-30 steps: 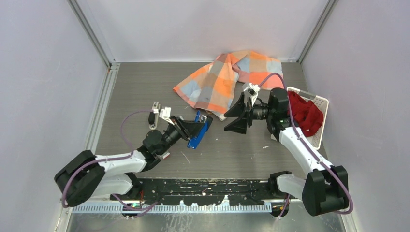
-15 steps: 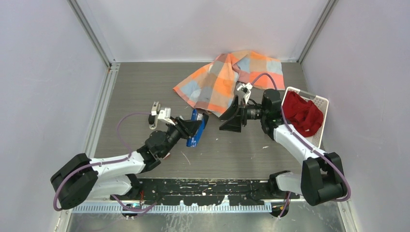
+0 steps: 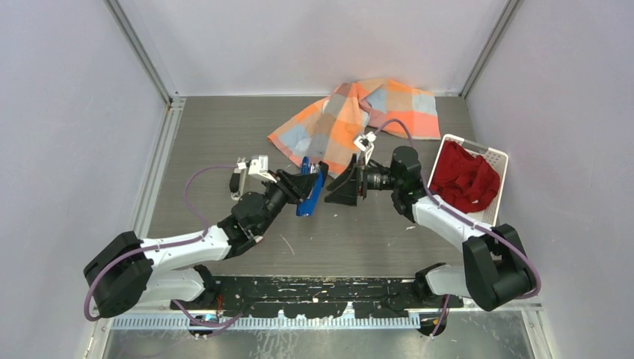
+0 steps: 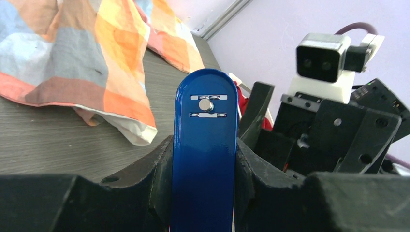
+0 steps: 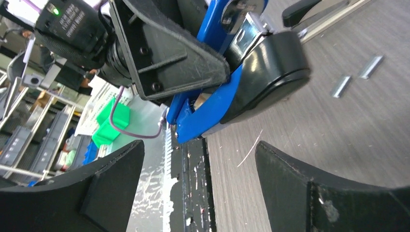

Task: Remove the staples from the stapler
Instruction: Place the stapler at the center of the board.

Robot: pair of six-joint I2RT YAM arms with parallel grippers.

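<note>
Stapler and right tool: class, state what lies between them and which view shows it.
Nothing. The right wrist view shows a clear gap between the open right tool and the stapler, the table and its near edge behind.

You have pale lilac walls (image 3: 314,37) on three sides, joined at the back corners by slanting metal posts (image 3: 142,52). The table (image 3: 217,127) is grey with a wood grain, evenly lit. Past its near edge, your right wrist view shows blurred shelves (image 5: 24,133) and green boxes (image 5: 112,120).
</note>
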